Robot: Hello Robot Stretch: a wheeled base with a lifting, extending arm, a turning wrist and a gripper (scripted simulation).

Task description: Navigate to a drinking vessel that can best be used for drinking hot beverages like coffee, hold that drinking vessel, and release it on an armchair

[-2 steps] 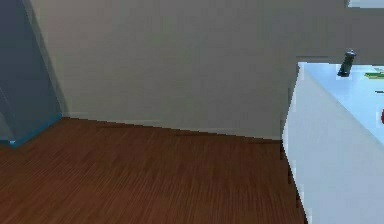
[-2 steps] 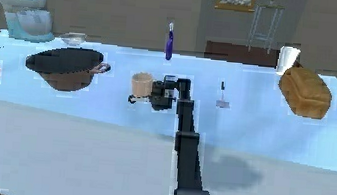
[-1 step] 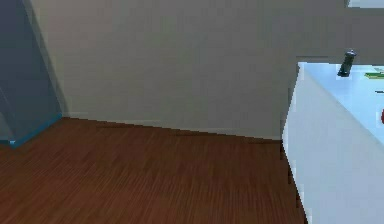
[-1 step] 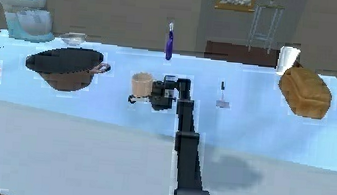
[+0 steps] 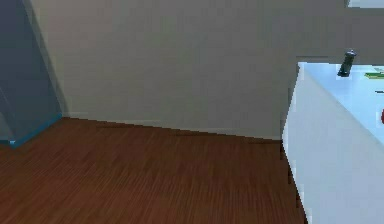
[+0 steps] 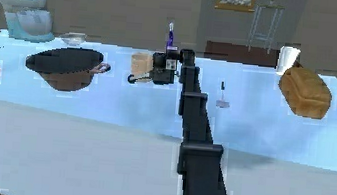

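Gripper (image 6: 144,76) reaches to the tan vessel (image 6: 139,60) beside the dark pan (image 6: 64,65), presumably to grasp it. Jaw state and any hold cannot be told.

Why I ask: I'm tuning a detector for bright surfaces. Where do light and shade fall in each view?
Forward view: the counter is bright on top and shaded down its side, and the wall sits in flat, dim light. Arm side view: the countertop is evenly bright, so the dark arm and hand stand out.
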